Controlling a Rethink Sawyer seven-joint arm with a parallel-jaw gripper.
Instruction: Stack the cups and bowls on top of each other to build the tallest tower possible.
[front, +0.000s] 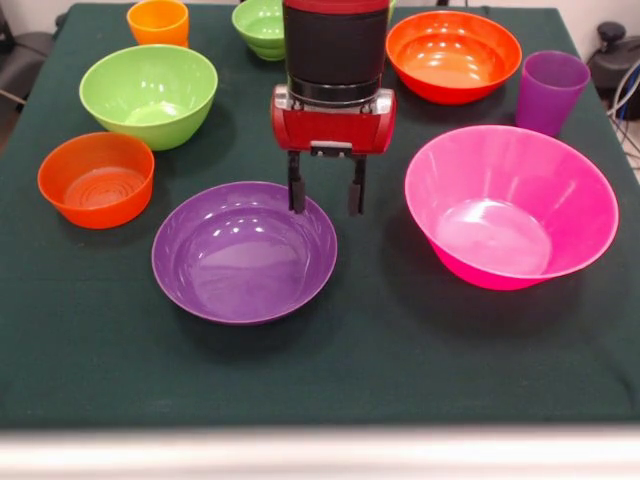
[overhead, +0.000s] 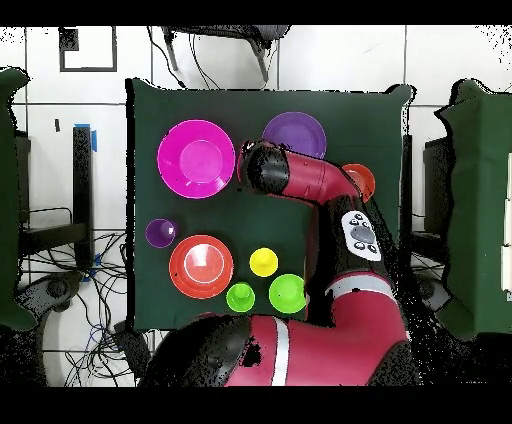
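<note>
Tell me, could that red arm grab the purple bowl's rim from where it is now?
Probably yes. The gripper hangs open right over the purple bowl's right rim, one of its fingers above it. Nothing stands between; the pink bowl sits apart to the side.

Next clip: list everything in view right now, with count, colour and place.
table: one, dark green cloth, under everything.
pink bowl: one, large, front view's right.
purple bowl: one, wide, centre.
light green bowl: one, left, farther back.
small orange-red bowl: one, far left.
larger orange-red bowl: one, back right.
small green bowl: one, back edge, partly behind the arm.
orange cup: one, back left.
purple cup: one, right edge.
yellow cup: one, overhead view only.
light green cup: one, overhead view only.
arm: one, red and black.
gripper: one, open, over the purple bowl's right rim.
</note>
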